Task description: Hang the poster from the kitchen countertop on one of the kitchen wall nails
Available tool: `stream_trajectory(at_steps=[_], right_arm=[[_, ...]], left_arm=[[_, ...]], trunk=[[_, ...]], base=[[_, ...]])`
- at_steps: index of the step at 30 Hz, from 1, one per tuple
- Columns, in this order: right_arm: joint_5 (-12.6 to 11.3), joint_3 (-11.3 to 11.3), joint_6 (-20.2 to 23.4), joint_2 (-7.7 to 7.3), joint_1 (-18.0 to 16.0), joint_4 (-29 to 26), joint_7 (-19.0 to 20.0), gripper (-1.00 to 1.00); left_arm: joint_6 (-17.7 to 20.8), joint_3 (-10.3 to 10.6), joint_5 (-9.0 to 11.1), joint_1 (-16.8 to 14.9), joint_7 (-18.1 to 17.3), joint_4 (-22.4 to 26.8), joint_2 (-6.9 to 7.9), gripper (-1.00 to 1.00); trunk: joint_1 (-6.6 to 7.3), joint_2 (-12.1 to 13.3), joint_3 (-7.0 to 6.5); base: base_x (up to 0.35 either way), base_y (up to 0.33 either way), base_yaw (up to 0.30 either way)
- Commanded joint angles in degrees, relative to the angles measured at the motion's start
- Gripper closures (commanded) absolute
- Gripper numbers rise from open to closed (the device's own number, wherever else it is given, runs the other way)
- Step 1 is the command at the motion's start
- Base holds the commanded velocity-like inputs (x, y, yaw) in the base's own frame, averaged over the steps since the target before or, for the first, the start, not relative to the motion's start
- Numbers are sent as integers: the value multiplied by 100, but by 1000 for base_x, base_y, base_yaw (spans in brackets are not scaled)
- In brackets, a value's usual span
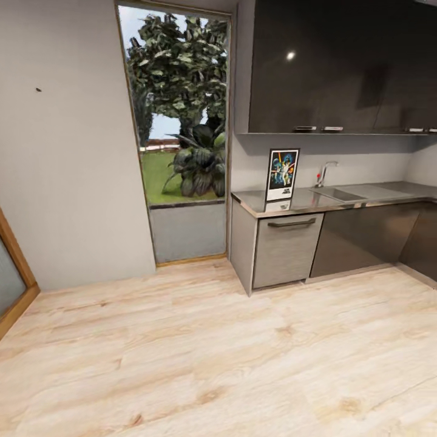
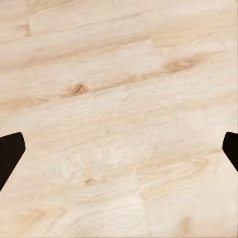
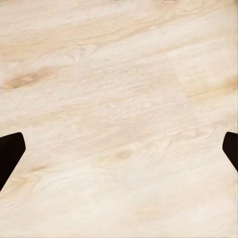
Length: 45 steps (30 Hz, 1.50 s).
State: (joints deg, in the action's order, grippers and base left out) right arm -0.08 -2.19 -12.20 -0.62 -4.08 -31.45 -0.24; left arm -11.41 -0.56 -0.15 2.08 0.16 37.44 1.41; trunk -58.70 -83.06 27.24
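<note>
The poster (image 1: pixel 283 175) stands upright on the kitchen countertop (image 1: pixel 364 197), leaning against the pale wall near the counter's left end, left of the chrome tap (image 1: pixel 325 172) and steel sink (image 1: pixel 340 193). A wall nail (image 1: pixel 38 90) is a dark speck high on the grey wall at far left. My left gripper (image 2: pixel 119 153) hangs open over bare wooden floor, its dark fingertips (image 2: pixel 10 153) wide apart. My right gripper (image 3: pixel 119 153) is likewise open above the floor, with fingertips (image 3: pixel 10 153) at the frame's edges and nothing between them.
A tall glass door (image 1: pixel 179 139) with garden plants behind it separates the nail wall from the kitchen. Glossy dark upper cabinets (image 1: pixel 340 67) hang over the counter, a dishwasher front (image 1: pixel 285 249) below it. Light wooden floor (image 1: pixel 212 352) stretches ahead. A wooden frame (image 1: pixel 15 267) at far left.
</note>
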Motion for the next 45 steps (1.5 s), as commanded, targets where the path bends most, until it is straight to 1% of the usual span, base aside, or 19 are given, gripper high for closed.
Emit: stream_trajectory(at_steps=[1,6,11,24,33,45], right_arm=[[-1,-1,-19,1,-5,7,-2,-100],[0,-3,-19,1,-5,7,-2,-100],[30,11,-19,1,-5,11,-2,-100],[52,34,-20,12,-5,39,-2,-100],[45,43,-19,33,-5,205,-2,-100],[52,44,-19,37,-5,233,-2,-100]], left_arm=[[-6,-5,-2,3,2,9,0,-100],[-5,-5,-3,3,2,5,0,-100],[-5,-5,-5,3,2,4,0,-100],[-4,-9,-9,4,2,1,0,-100],[-3,-9,-3,3,2,1,0,-100],[-10,-14,-2,3,-6,1,0,-100]], trunk=[[-3,-2,5],[-3,-2,5],[-3,-2,5],[-3,-2,5],[-3,-2,5],[-3,-2,5]], base=[[267,-235,-300],[259,-245,-290],[252,-252,-111],[250,-255,-9],[249,-255,0],[255,-244,0]])
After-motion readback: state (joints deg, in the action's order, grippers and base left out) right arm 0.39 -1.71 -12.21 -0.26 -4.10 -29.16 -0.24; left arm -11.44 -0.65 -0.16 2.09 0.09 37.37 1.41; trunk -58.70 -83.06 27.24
